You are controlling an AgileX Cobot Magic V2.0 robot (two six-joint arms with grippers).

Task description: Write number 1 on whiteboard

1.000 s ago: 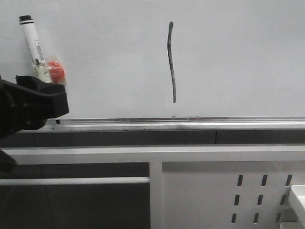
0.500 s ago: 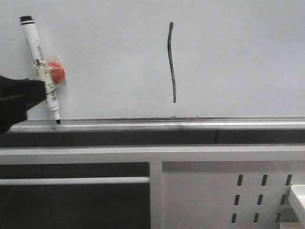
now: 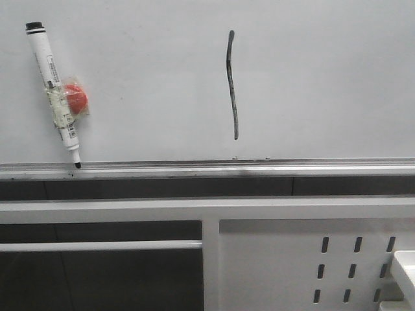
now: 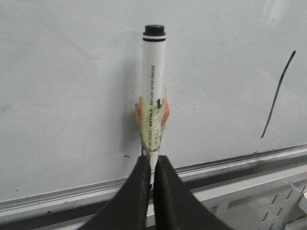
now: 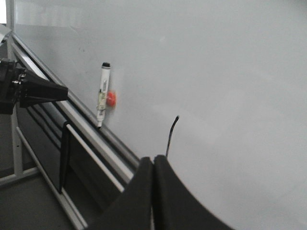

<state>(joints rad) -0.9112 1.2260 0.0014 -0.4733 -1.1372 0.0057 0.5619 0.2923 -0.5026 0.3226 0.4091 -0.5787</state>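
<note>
Where the whiteboard [image 3: 324,78] is bare near its middle stands the number 1 [image 3: 231,84], a slightly curved dark stroke above the ledge [image 3: 259,168]. Left of it hangs a marker pen [image 3: 55,94] (tip down, untouched). Both tools, left [image 4: 152,170] and right [image 5: 152,170], show their jaws pressed together, empty.

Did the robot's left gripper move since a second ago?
Yes. In the front view it was in front of the marker pen standing on the whiteboard ledge; it slid off leftward, out of that view.
</note>
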